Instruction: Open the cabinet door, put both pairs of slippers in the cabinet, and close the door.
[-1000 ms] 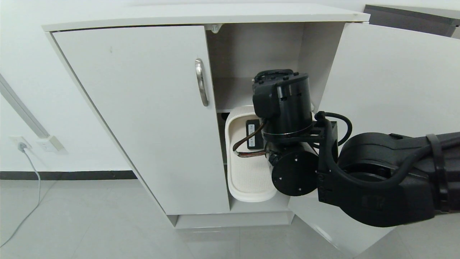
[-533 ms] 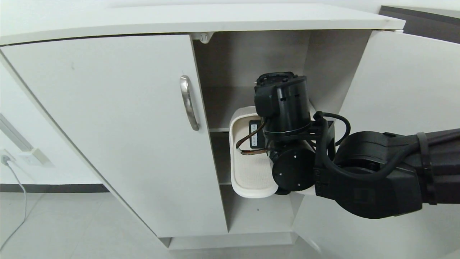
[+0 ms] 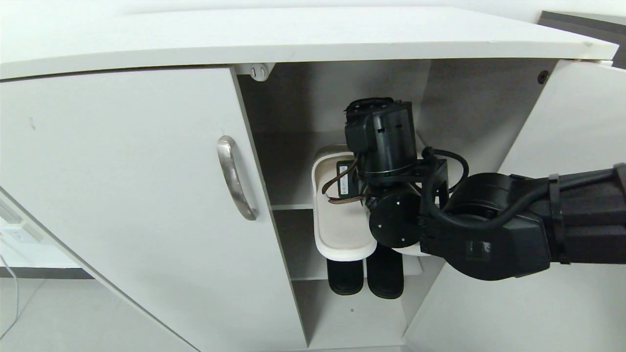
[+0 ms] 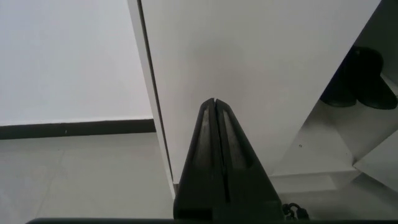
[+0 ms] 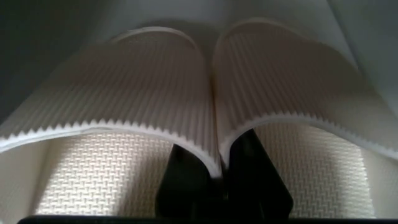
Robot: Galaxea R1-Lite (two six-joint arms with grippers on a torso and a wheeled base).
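Change: head camera has shifted (whole view); white slippers [image 3: 340, 230] now sit further into the cabinet.
Right gripper [image 5: 221, 171]: pinching both white slippers' adjoining straps, inside the cabinet's [image 3: 293, 34] open half.
Left gripper [image 4: 214, 106]: pressed together, empty, facing the closed door [image 3: 122, 195].
Count: two white slippers; two black slippers [image 3: 367, 278] (lower shelf).

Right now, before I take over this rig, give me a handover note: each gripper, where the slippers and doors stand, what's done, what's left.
Left gripper: shut, empty, in front of the closed left door.
Right gripper: shut on the white slippers, pinching both straps together. Their toes are over the upper shelf, and their heels are out past its front edge.
Black slippers: side by side on the lower shelf.
Done: right door open, black pair in.
Left: push the white pair in, release, withdraw the arm, close the right door.
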